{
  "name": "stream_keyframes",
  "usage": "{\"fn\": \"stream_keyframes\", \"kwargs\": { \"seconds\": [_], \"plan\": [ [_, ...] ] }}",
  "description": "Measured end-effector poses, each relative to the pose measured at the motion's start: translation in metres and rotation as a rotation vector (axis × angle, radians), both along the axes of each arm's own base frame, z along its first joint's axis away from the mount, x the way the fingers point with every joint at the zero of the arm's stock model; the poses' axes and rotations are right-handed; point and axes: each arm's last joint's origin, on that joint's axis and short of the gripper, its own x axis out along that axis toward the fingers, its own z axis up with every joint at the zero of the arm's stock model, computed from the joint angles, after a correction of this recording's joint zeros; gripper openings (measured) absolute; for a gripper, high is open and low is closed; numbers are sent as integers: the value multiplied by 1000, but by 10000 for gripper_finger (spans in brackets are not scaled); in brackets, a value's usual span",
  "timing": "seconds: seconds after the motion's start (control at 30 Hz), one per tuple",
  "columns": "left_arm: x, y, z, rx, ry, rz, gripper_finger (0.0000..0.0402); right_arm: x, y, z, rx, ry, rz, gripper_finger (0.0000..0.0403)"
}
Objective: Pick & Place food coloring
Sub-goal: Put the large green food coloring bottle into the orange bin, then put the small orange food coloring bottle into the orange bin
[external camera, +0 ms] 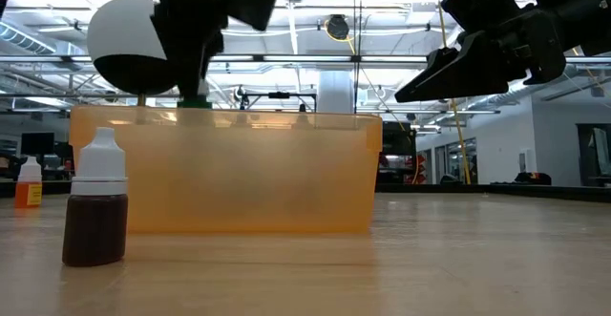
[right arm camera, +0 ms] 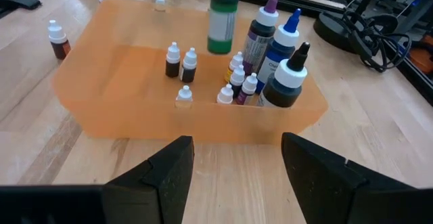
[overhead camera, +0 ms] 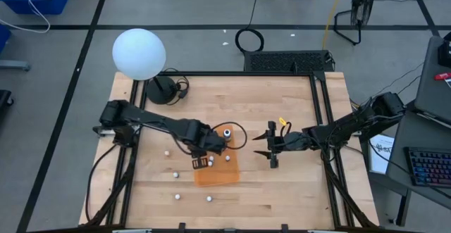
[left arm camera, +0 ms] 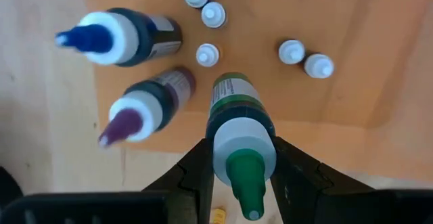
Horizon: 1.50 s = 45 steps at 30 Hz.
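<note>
Left gripper (left arm camera: 243, 166) clamped on green-capped food coloring bottle (left arm camera: 238, 126), held upright above orange bin (right arm camera: 101, 116), clear of its floor. Bin near table (overhead camera: 296, 191) centre, slightly toward 6 o'clock in high view. Inside bin: blue-tipped bottle (left arm camera: 118, 36), purple-tipped bottle (left arm camera: 145, 105), black-capped bottle (right arm camera: 287, 78), several tiny white-capped ones (left arm camera: 304, 58). Brown bottle (external camera: 95, 211) standing on table outside bin, orange bottle (external camera: 29, 184) farther off. Right gripper (right arm camera: 233, 163) at 3 o'clock of bin, half open, holding nothing, hovering above table. White globe (overhead camera: 139, 53) at 11 o'clock.
</note>
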Motion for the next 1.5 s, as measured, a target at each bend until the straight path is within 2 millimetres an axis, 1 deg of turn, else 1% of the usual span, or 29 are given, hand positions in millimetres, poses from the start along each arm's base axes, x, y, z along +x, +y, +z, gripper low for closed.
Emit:
{"fn": "stream_keyframes", "kwargs": {
  "seconds": [0.13, 0.27, 0.37, 0.6, 0.63, 0.77, 0.83, 0.93, 1.03, 1.13, 1.23, 1.4, 1.5],
  "plan": [
    [7, 5, -15, 4, 62, -10, 120, 0, 0, 0, 0, 0, 0, 212],
    [11, 10, -25, 3, 100, -14, 120, 0, 0, 0, 0, 0, 0, 212],
    [13, 13, -29, -13, 114, -14, 120, 0, 0, 0, 0, 1, 0, 212],
    [15, 13, -29, -16, 92, -6, 123, 0, 0, 0, 0, 2, 0, 212],
    [15, 13, -29, -16, 91, 2, 133, 0, 0, 0, 0, 2, 0, 212],
    [14, 13, -28, -11, 89, 23, 207, 0, 0, 0, 0, 2, 0, 212],
    [14, 13, -28, 12, 86, 21, 234, 0, 0, 0, 0, 2, 0, 212],
    [14, 13, -28, 43, 84, 26, 257, 0, 0, 0, 0, 2, 0, 212],
    [10, 14, -27, 24, 125, 25, 265, 0, 0, 0, 0, 2, 0, 212],
    [-4, 15, -17, 6, 206, 109, 262, 0, 0, 0, -1, 3, 0, 212],
    [-19, 8, -2, 49, 236, 191, 255, 0, 0, -1, -1, 7, 0, 212],
    [-44, -19, 26, 162, 92, 235, 248, -1, 0, -2, -1, 24, -2, 212],
    [-56, -34, 38, 162, 24, 286, 251, -1, 0, -2, 11, 24, -7, 212]
  ]
}}
